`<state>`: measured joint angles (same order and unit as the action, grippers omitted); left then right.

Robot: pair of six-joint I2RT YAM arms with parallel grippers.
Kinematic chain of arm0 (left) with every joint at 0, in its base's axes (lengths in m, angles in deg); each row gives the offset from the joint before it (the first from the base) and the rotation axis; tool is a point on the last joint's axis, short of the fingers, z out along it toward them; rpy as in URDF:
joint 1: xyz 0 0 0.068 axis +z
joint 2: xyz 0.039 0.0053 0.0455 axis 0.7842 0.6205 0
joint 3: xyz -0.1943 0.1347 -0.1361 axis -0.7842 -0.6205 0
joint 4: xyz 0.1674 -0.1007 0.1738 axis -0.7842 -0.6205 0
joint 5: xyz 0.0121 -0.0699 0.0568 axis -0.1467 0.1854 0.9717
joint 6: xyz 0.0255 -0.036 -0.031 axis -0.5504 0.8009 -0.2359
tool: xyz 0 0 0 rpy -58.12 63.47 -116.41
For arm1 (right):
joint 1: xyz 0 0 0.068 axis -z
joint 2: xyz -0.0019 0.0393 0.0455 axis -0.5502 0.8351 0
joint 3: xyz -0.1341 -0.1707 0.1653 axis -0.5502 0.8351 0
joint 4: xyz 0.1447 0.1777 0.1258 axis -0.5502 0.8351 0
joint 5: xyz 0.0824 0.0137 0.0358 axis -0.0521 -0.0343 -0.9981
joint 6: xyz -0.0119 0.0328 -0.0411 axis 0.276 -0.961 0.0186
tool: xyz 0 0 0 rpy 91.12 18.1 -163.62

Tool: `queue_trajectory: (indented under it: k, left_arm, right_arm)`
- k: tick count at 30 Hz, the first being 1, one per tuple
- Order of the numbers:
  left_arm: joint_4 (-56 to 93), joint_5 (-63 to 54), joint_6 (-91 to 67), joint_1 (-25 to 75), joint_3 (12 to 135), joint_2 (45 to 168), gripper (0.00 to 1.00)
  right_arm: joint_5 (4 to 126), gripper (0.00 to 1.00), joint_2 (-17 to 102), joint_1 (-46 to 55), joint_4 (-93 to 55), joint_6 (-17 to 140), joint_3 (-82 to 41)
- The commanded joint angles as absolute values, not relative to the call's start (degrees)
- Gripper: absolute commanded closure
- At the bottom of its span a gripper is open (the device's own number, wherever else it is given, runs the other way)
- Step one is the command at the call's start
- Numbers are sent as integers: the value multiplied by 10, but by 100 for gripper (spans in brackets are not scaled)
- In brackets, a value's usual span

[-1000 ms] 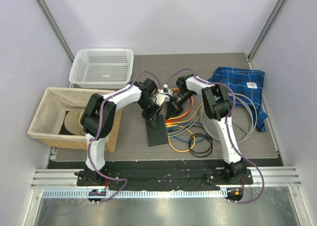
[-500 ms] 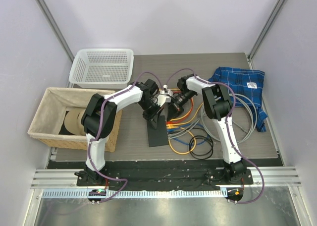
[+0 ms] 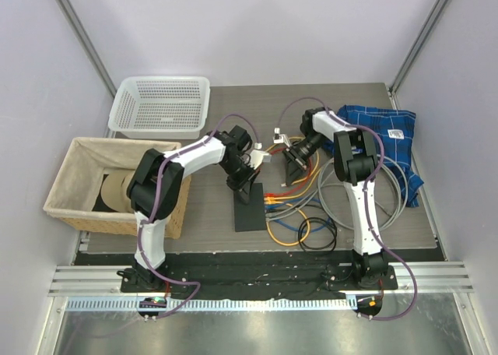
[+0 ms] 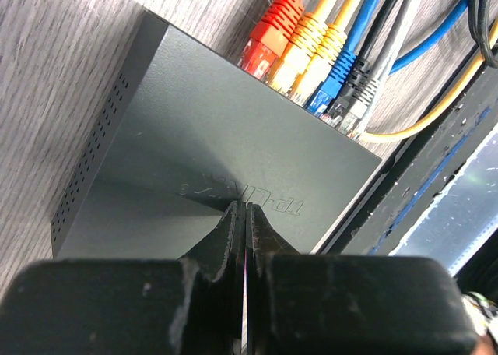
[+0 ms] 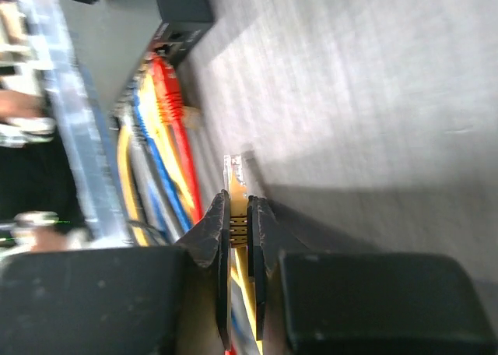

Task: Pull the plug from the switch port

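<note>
One plug [image 5: 234, 177] now out of switch [image 4: 210, 137].

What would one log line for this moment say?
left gripper shut, tips on top of switch | right gripper shut on plug | plug clear of switch | other cables plugged in

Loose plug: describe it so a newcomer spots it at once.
Find the black switch mid-table, with coloured cables fanning from its right edge. Beside them the right gripper pinches one yellow plug. Unlike the other plugs, seated in the switch, its clear tip sits outside any port.
</note>
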<state>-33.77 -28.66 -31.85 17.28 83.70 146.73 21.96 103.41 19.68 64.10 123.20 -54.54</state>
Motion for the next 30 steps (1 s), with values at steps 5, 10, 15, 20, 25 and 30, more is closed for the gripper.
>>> queue_trajectory:
  k: [5,10,15,20,25,30]
  left_arm:
    - [-281,-171,-356,200,815,1442,100]
    - [-292,-209,-336,230,804,1380,100]
    - [-290,-207,-324,257,790,1328,100]
    - [-287,-205,-314,277,800,1277,100]
    - [-288,-203,-318,311,830,1232,99]
    - [-285,-206,-321,339,844,1202,99]
  right_arm:
    - [140,99,972,194,663,1210,-715]
    - [87,98,960,195,497,985,-807]
    - [83,98,884,194,149,602,-693]
    - [111,99,901,177,-263,254,-619]
    - [173,99,989,137,-240,254,-705]
    - [305,98,1073,85,-102,392,-876]
